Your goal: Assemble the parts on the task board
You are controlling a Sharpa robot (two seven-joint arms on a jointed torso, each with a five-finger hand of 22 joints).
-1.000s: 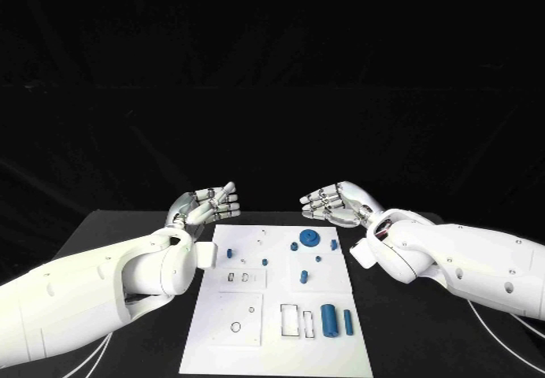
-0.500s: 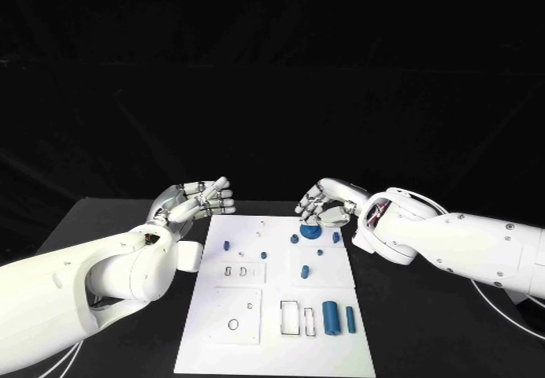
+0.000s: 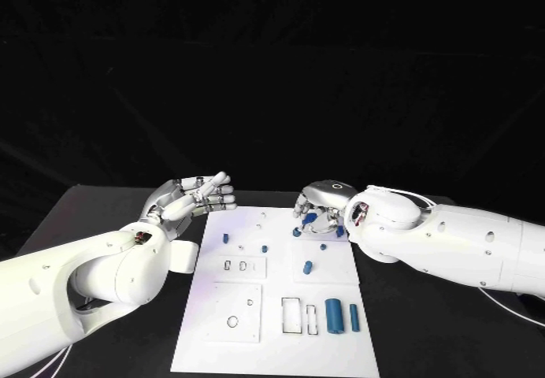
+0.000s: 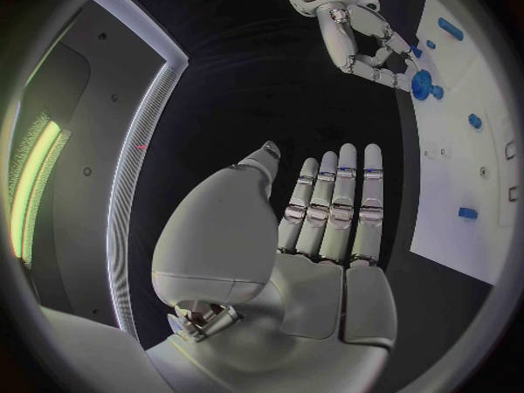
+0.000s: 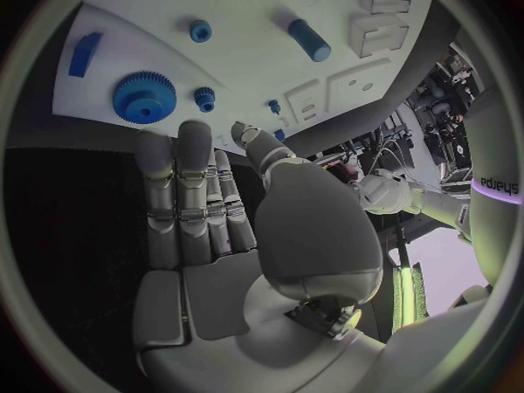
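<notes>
On the left we see the left hand [image 3: 187, 198] raised over the black table [image 3: 102, 216] just beside the task board's [image 3: 256, 315] far left corner, fingers straight and close together, palm bare, holding nothing. The board is a flat white matte plate with square-cut recesses [image 3: 298, 316] and a small ring hole [image 3: 233, 321] near our side. Smooth blue parts lie on it: a small peg [image 3: 225, 237] near the left edge, a short cylinder [image 3: 305, 268] in the middle, a thick cylinder [image 3: 334, 315] and a thinner rod [image 3: 354, 316] side by side toward the near right.

At the far right of the board sits a blue toothed gear [image 5: 144, 96] with a raised hub. The right hand [image 3: 319, 206] hangs over it, fingers extended in the wrist view and gripping nothing. Bare black table runs along both long edges.
</notes>
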